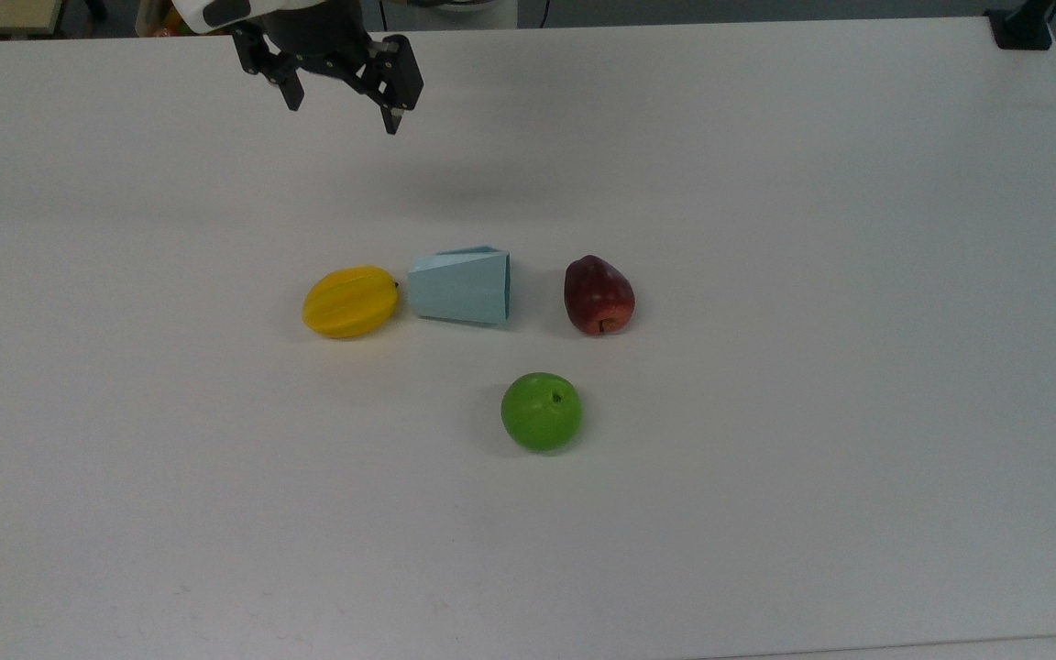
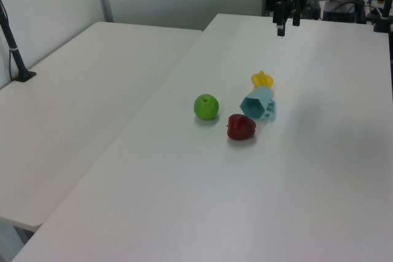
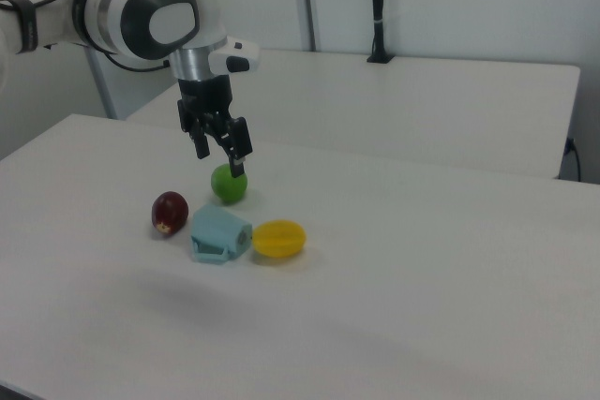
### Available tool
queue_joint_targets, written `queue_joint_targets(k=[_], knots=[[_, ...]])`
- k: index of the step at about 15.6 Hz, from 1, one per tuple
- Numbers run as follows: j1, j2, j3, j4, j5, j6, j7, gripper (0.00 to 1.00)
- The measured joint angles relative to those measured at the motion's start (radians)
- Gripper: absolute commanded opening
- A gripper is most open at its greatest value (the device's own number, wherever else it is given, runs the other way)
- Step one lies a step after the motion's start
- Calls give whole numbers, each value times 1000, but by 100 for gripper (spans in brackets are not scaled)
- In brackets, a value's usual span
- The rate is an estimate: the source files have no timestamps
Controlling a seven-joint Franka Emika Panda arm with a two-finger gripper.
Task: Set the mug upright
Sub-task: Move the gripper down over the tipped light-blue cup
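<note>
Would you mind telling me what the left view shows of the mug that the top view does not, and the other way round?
Only the left view looks into the mug's open mouth, which faces the camera beside the red fruit. Only the top view shows the mug's faceted side in profile, its narrower end towards the yellow fruit on the top view's left. Both show the mug on its side on the white table, the green fruit nearby, and the gripper open, held above the table away from the mug.

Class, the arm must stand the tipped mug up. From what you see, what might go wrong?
The mug lies on its side almost against the yellow fruit, so an open gripper coming down may knock that fruit. Its slanted, faceted sides may slip from the fingers. Tipping it up could bump the red fruit.
</note>
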Motion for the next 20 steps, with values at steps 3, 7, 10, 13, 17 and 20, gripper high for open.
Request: queue_joint_targets(k=[3, 7, 10, 13, 17, 20], knots=[[0, -7, -18, -2, 13, 0, -21, 100], [1, -8, -28, -2, 25, 0, -38, 100], [10, -3, -28, -4, 25, 22, -39, 100], [47, 26, -28, -7, 25, 92, -33, 100], [139, 122, -28, -4, -70, 154, -19, 100], [221, 188, -28, 0, -214, 191, 22, 100]])
